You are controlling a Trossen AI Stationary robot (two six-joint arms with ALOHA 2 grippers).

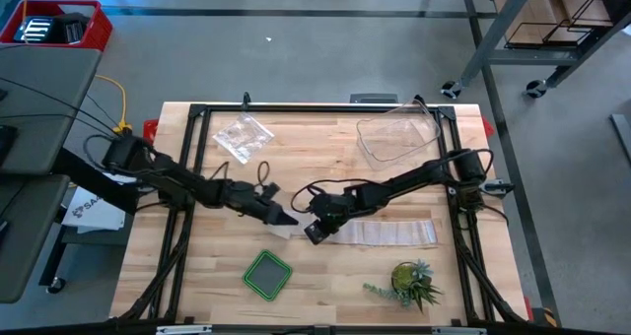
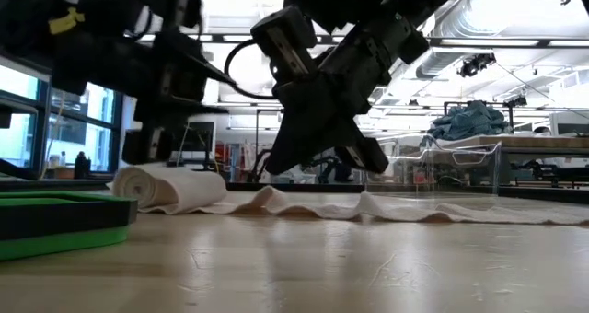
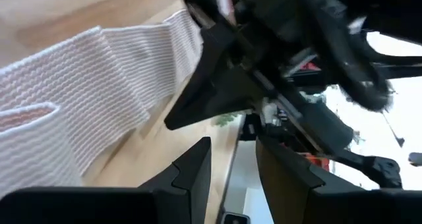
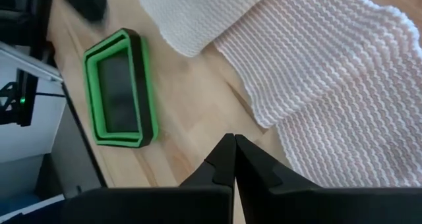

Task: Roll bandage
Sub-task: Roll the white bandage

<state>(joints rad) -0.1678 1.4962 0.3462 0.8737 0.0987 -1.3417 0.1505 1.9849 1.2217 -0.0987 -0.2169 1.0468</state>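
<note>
Green-rimmed and square, a shallow tray sits closest to the low camera at its 9 o'clock edge; from above it lies on the wooden table at about 6 o'clock, below the two grippers. Just behind it in the low view rests the rolled end of the bandage, a fat white coil, with the unrolled gauze trailing flat toward 3 o'clock along the boards. Seen from overhead, the bandage stretches as a pale strip from the table's middle out toward 3 o'clock.

Reaching in from 9 o'clock, the left gripper is at the roll end of the strip; its fingers stand partly apart with a narrow gap, and whether they pinch the cloth cannot be told. Coming from 3 o'clock, the right gripper hangs low over the gauze just beside the left one, its fingertips pressed together with nothing between them.

A crinkly clear bag lies at 11 o'clock, a clear plastic tub at 1 o'clock, and a small green plant at 5 o'clock.
</note>
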